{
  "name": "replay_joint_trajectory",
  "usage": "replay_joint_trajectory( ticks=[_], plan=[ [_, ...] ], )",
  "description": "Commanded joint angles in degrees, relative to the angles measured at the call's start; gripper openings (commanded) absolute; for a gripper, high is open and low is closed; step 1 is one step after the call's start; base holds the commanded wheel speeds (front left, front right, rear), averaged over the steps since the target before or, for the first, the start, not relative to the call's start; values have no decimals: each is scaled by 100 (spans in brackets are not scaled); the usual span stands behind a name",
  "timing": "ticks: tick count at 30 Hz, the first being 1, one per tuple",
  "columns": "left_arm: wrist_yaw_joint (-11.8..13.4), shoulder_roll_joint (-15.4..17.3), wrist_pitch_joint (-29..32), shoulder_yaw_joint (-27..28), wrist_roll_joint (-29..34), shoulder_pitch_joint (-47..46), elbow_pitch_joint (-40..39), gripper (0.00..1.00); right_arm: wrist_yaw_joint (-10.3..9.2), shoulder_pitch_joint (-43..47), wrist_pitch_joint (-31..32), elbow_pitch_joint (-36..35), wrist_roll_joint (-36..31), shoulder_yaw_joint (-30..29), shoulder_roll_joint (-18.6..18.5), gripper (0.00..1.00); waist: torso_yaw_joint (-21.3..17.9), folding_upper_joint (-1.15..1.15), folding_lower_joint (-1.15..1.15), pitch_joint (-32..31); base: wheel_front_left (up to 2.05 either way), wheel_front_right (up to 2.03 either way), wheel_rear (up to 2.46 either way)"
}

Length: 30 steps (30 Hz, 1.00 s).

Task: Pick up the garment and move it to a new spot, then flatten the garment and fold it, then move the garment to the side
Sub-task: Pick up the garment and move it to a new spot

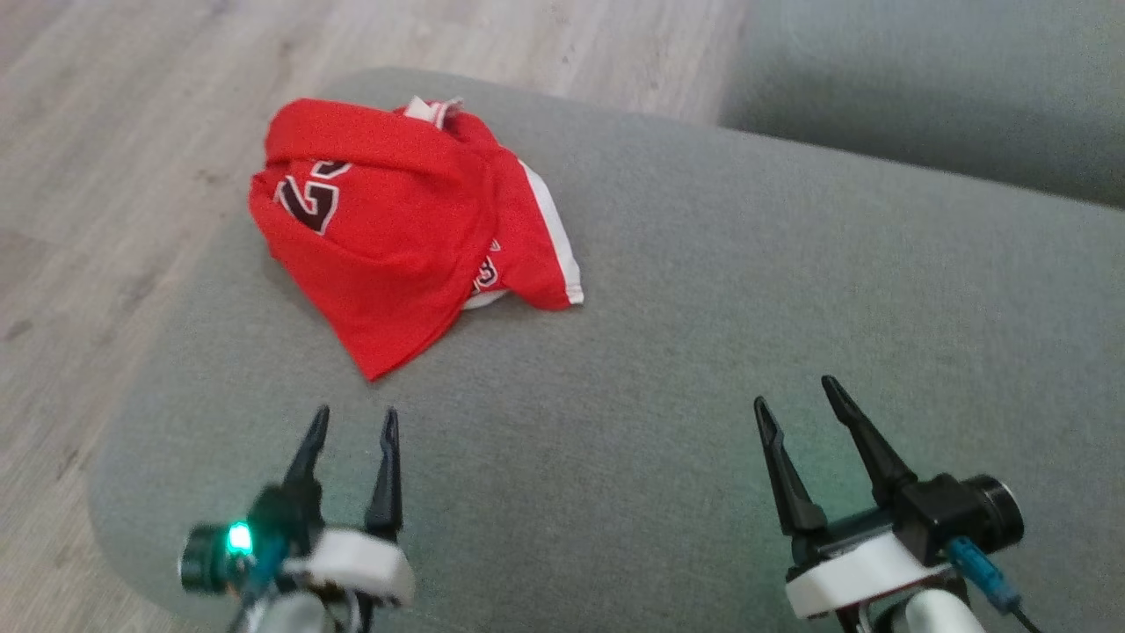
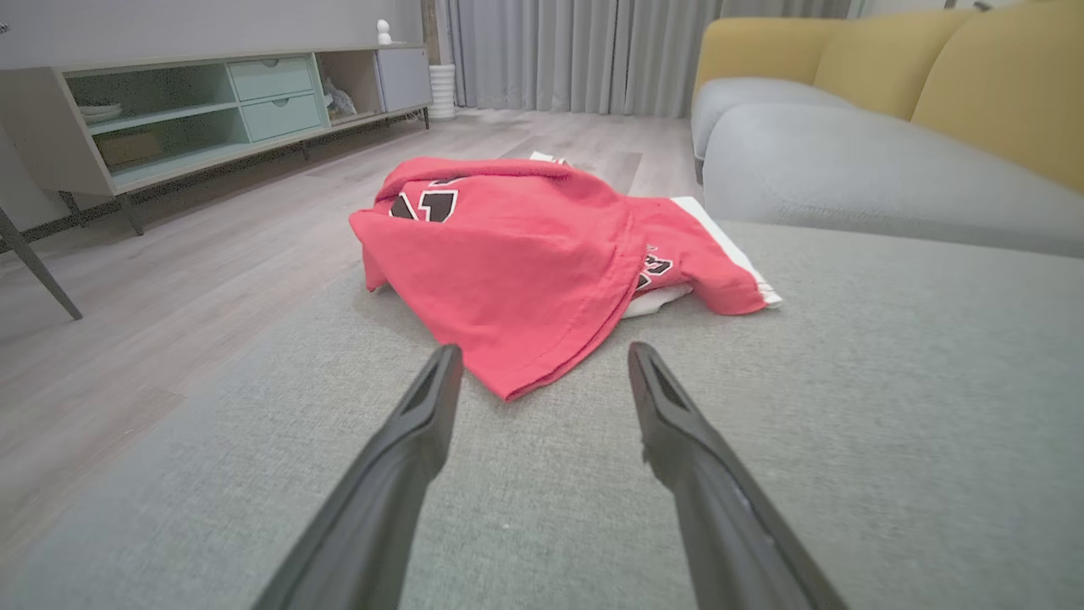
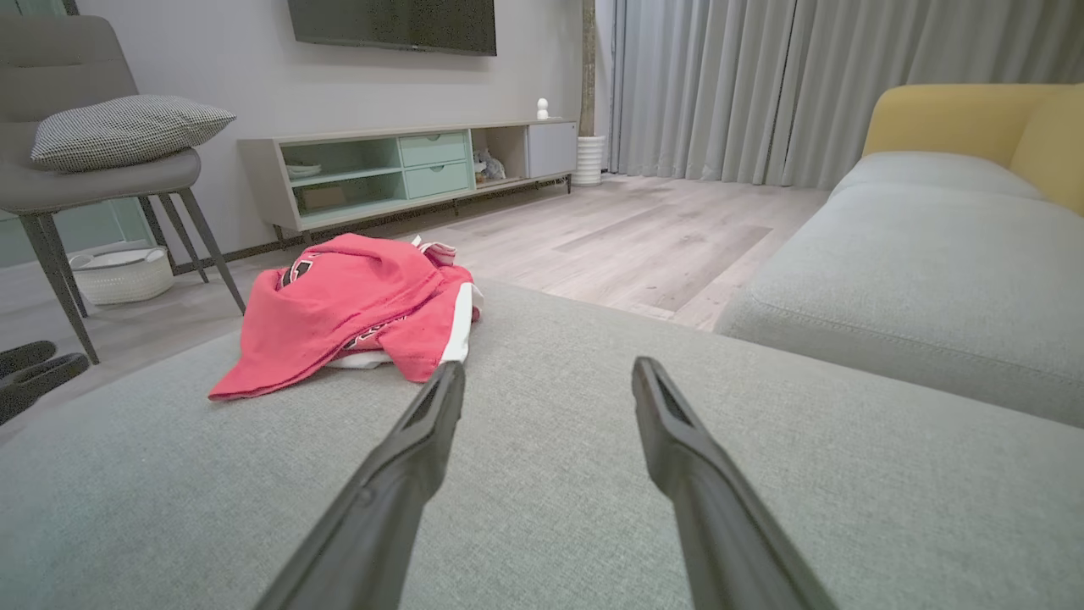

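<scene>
Grey cushion (image 1: 703, 308): crumpled garment (image 1: 395, 237); left hand (image 1: 356, 411), right hand (image 1: 792, 390) spread, empty. Right wrist view: chair (image 3: 68, 51), TV (image 3: 389, 25).

We note a home living room. We see a wall-mounted television (image 3: 391, 24) above a low sideboard (image 3: 406, 169) with pale green drawers, floor-length grey curtains (image 3: 720, 85), a sofa (image 3: 948, 119) with yellow back cushions and grey seats, a chair (image 3: 102, 182) carrying a checked cushion (image 3: 127, 127), and pale wood-plank flooring (image 3: 627, 237).

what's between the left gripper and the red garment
Nothing but a short bare stretch of grey cushion separates the open left gripper from the red garment, clearest in the head view.
</scene>
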Motion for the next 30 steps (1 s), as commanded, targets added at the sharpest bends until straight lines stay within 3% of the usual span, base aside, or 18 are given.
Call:
replay_joint_trajectory(
  ticks=[1,4,13,23,24,25,30],
  plan=[
    [-48,111,-1,207,19,-520,-41,100,-4,-315,-62,-196,-58,107,-44,100,-171,0,0,209,0,0,0],
    [-103,279,283,288,-14,-1120,481,100,-4,-437,-62,-222,-160,70,-44,100,-368,0,0,519,0,0,0],
    [-625,824,1534,197,-138,-2758,2049,100,-4,-749,-62,-302,-359,-82,-44,100,-828,0,0,1283,0,0,0],
    [-804,1011,2198,-4,-403,-3359,3064,100,-4,-901,-62,-359,-394,-165,-44,100,-996,0,0,1545,0,0,0],
    [-820,981,2335,-97,-488,-3414,3221,42,-4,-910,-62,-364,-396,-185,-44,100,-1002,0,0,1555,0,0,0],
    [-825,969,2352,-143,-528,-3439,3259,0,-4,-911,-62,-361,-396,-196,-44,100,-1000,0,0,1549,0,0,0],
    [-830,956,2203,-359,-695,-3452,3281,0,-4,-877,-62,-319,-370,-232,-44,100,-968,0,0,1427,0,0,0]
  ],
)
